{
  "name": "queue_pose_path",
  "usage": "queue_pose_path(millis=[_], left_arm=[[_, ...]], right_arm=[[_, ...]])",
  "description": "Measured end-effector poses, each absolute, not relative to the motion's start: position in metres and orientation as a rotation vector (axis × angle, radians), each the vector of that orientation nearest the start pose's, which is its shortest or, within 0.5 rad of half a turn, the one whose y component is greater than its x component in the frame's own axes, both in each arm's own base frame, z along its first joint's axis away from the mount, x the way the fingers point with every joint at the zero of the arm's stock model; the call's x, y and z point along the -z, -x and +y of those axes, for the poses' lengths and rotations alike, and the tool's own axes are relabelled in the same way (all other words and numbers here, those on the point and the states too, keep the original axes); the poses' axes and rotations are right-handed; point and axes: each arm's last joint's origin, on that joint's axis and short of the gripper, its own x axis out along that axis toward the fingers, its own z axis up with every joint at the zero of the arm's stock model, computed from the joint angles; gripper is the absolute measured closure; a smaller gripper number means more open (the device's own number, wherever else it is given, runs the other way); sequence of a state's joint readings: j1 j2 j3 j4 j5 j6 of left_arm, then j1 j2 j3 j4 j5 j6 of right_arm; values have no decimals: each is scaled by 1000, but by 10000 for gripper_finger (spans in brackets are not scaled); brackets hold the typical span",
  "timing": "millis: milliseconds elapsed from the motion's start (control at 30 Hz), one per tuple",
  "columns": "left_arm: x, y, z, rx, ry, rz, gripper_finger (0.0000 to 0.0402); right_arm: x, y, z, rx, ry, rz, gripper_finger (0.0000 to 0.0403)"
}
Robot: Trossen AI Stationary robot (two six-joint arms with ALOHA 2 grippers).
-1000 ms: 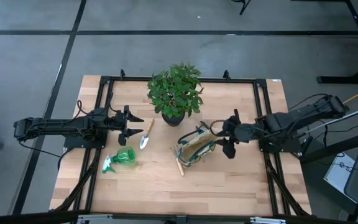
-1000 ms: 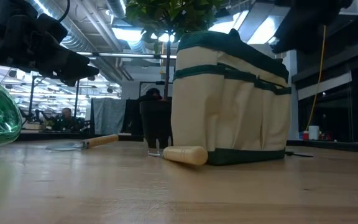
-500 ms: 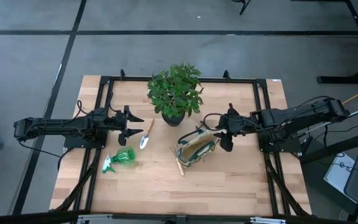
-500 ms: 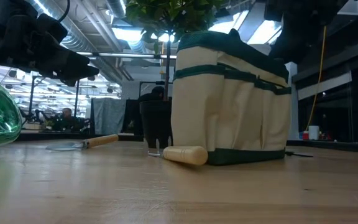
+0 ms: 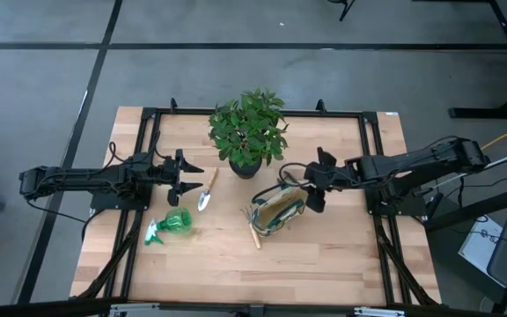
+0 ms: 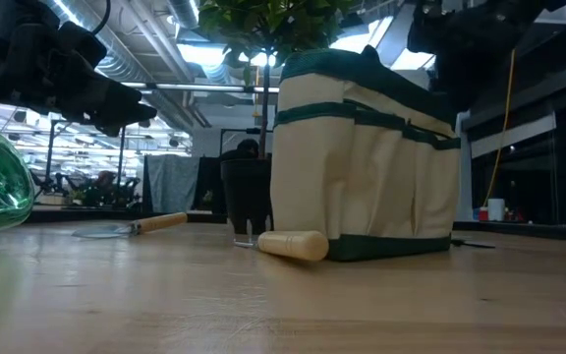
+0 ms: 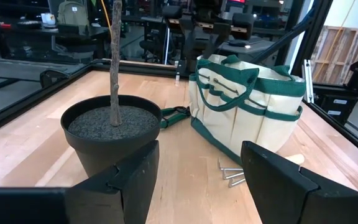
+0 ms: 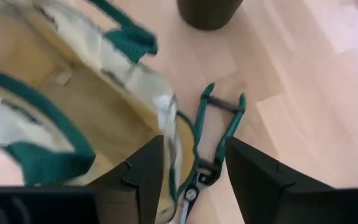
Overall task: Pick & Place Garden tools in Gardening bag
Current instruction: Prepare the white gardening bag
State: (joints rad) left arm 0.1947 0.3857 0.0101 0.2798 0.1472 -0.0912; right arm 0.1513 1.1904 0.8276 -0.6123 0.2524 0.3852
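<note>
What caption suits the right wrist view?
Open right gripper hovering over green-handled shears beside the canvas bag.

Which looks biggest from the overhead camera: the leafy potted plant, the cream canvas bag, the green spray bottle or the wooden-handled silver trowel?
Largest to smallest in the high view:
1. leafy green potted plant
2. cream canvas bag with green trim
3. translucent green spray bottle and wooden-handled silver trowel: too alike to rank; the bottle is bulkier, the trowel thinner.

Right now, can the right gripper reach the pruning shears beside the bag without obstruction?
Probably yes. The right gripper hovers open directly above the pruning shears, which lie on bare wood beside the gardening bag. Only the bag's wall sits close against one finger, so little room remains on that side.
</note>
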Motion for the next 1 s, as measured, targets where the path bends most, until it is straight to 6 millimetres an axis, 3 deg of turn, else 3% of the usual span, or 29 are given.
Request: queue_pose_path(millis=[500, 767, 1000], left_arm=[[-160, -120, 19, -52, 107, 92, 178], [-160, -120, 19, -52, 108, 92, 178], [-159, -120, 19, -51, 108, 93, 178]], right_arm=[[-236, -220, 32, 171, -304, 1005, 387], [-244, -209, 31, 177, -289, 991, 399], [-255, -184, 27, 203, -318, 1026, 400]])
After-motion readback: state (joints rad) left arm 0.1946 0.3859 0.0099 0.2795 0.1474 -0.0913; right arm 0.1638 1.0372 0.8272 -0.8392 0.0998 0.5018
